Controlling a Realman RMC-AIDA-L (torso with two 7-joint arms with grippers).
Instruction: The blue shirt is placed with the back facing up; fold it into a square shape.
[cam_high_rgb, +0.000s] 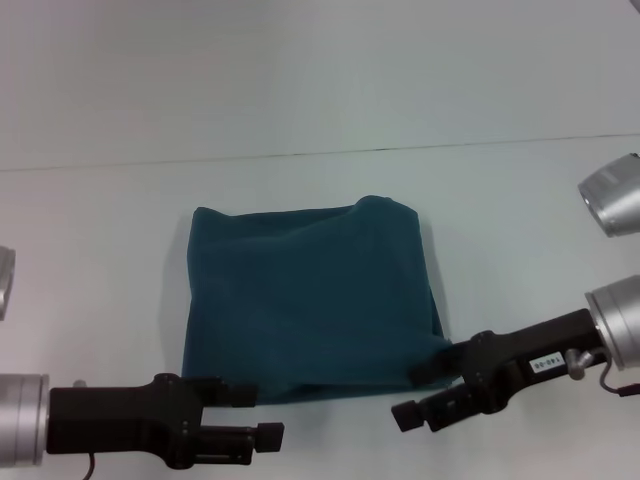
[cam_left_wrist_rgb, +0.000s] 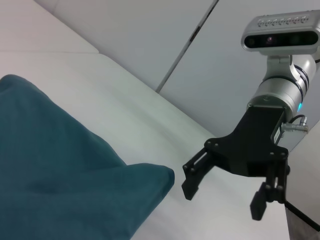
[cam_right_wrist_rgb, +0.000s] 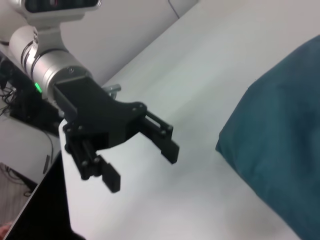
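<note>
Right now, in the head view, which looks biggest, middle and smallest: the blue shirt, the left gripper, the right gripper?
1. The blue shirt, by far the largest.
2. The left gripper and the right gripper look alike, so no ranking.

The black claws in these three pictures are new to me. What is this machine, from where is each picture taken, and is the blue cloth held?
This is a robot with two arms. The wide picture comes from its head camera. The other two come from cameras on its wrists, and each shows the opposite arm's hand. The blue shirt, folded roughly square, lies on the white table. The left hand and right hand are by its near corners, both open and holding nothing.
</note>
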